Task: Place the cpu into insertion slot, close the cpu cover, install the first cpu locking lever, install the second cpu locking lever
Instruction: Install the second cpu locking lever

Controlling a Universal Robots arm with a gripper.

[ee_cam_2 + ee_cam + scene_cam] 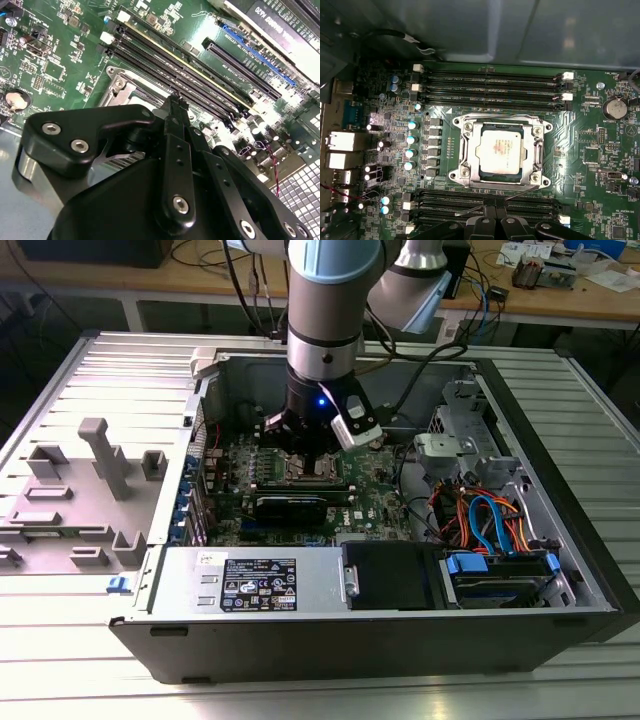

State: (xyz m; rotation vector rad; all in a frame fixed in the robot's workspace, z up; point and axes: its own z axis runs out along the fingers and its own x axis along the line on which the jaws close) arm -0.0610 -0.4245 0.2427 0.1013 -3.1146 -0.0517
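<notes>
The hand, black and closest to the lens in both wrist views, has its fingertips pressed together with nothing visibly between them. They hover just above the memory slots at one edge of the slot. The cpu lies seated in that socket, with the cover folded down around it as a silver frame. A thin lever runs along the socket edge nearest the fingertips, its long axis slanting across the memory slots; it looks unlatched, though that is a judgement. In the exterior view the arm stands over the motherboard inside the open case
</notes>
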